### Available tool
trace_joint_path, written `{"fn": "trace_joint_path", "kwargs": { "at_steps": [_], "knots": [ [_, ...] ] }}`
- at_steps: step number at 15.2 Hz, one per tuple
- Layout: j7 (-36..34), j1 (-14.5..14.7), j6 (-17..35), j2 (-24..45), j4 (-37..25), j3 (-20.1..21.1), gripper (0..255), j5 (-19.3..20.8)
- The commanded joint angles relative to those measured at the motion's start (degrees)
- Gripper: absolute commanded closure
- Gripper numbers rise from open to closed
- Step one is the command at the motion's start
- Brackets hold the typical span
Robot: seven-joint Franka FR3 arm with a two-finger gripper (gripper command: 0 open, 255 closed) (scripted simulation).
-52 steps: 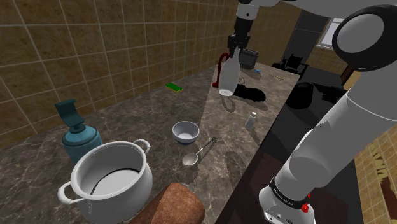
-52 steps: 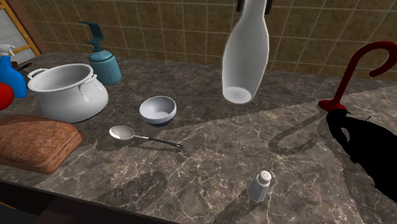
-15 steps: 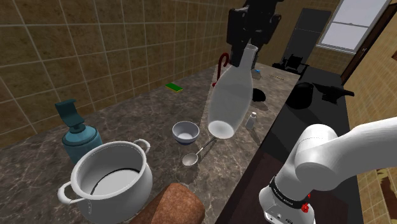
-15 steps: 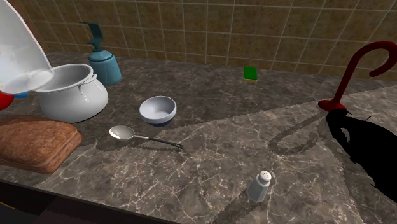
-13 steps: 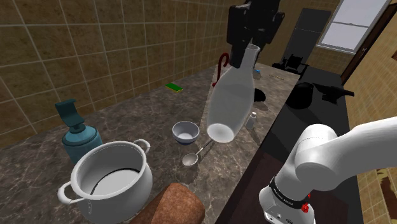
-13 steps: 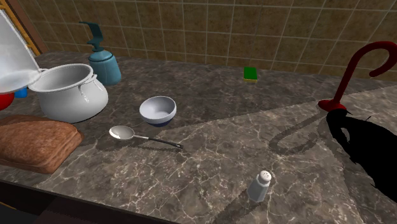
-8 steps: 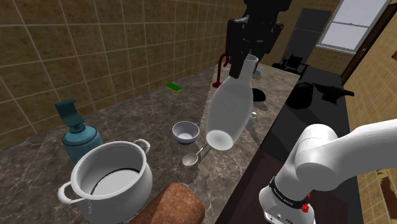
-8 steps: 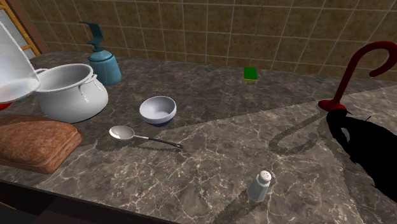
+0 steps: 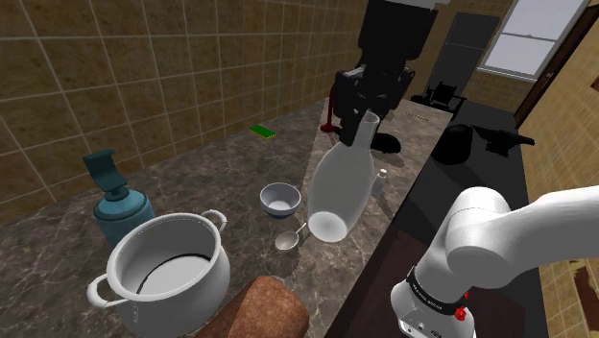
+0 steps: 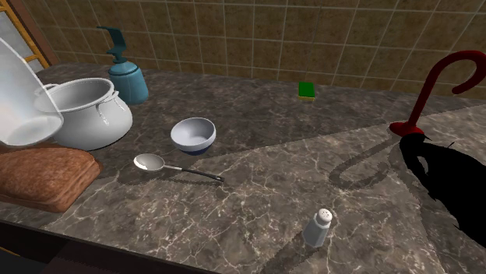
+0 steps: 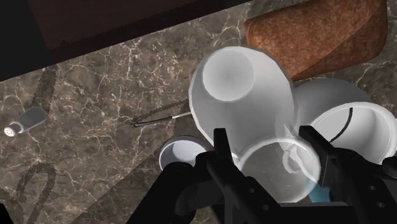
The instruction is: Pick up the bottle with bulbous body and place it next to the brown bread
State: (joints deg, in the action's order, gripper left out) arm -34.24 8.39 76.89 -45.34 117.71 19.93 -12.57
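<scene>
Dark veined marble surface (image 9: pixel 226 168) runs under a brown tiled wall, and going by the shoulder view's left to right it carries 1 teal pump dispenser (image 9: pixel 117 202), 1 white two-handled pot (image 9: pixel 168 269), the brown bread loaf (image 9: pixel 259 312) at the near edge, 1 small white bowl (image 9: pixel 280 199) and 1 grey metal spoon (image 9: pixel 291 238). Above the spoon hangs the white bulbous bottle (image 9: pixel 338 187), clear of the surface and tilted with its base swung toward the bread. The black gripper (image 9: pixel 363 113) pinches only its narrow neck, and the wrist view shows 1 finger on each side of the neck rim. Just past it stands 1 small salt shaker (image 9: pixel 381 180), then the surface drops off. The main risk, as I judge it, is that heavy body pivoting in such a high grip; set down at this slant it would likely land on 1 edge of its base and topple. In the second exterior view the bottle (image 10: pixel 23 101) overlaps the pot (image 10: pixel 86 109) and the bread (image 10: pixel 43 175), so a low approach could clip the pot's rim or handle. Bare room lies between bread, spoon and bowl. The loaf sits close to the front edge, so a placement on that side could roll off.
</scene>
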Motion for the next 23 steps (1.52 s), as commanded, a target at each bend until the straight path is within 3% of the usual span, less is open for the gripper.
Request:
{"fn": "trace_joint_path", "kwargs": {
  "at_steps": [1, 23],
  "knots": [
    [0.2, 0.2, 1.3, -0.8, 2.1, 0.0, 255, -0.2],
    [1.2, 2.3, 15.6, -7.3, 22.8, 2.9, 255, -3.5]
  ]
}}
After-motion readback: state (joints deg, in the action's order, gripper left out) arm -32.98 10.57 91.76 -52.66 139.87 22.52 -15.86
